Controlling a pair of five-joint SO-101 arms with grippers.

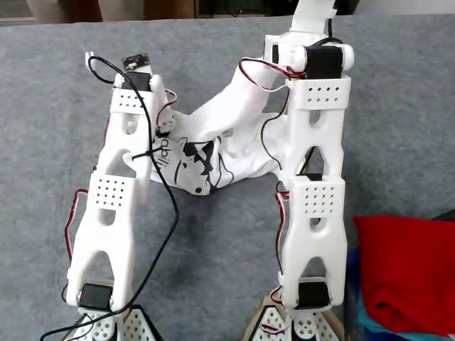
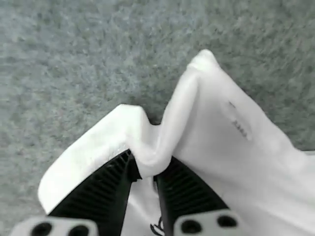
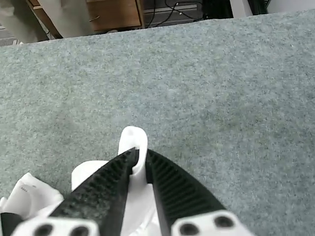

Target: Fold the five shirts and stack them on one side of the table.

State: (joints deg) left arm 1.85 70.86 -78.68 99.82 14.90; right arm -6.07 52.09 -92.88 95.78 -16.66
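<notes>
A white shirt (image 1: 213,142) with a black print hangs crumpled between the two arms over the middle of the grey table. My left gripper (image 2: 145,169) is shut on a pinched fold of the white shirt (image 2: 221,132), down at the felt. My right gripper (image 3: 139,156) is shut on another edge of the white shirt (image 3: 132,137), held off the surface. In the high view the left arm (image 1: 131,121) holds the shirt's left part and the right arm (image 1: 313,92) its far right part.
A stack of folded shirts, red on top (image 1: 409,273) with blue and teal beneath, lies at the near right of the table. Grey felt (image 1: 57,142) covers the table. Wooden furniture (image 3: 108,12) stands beyond the far edge.
</notes>
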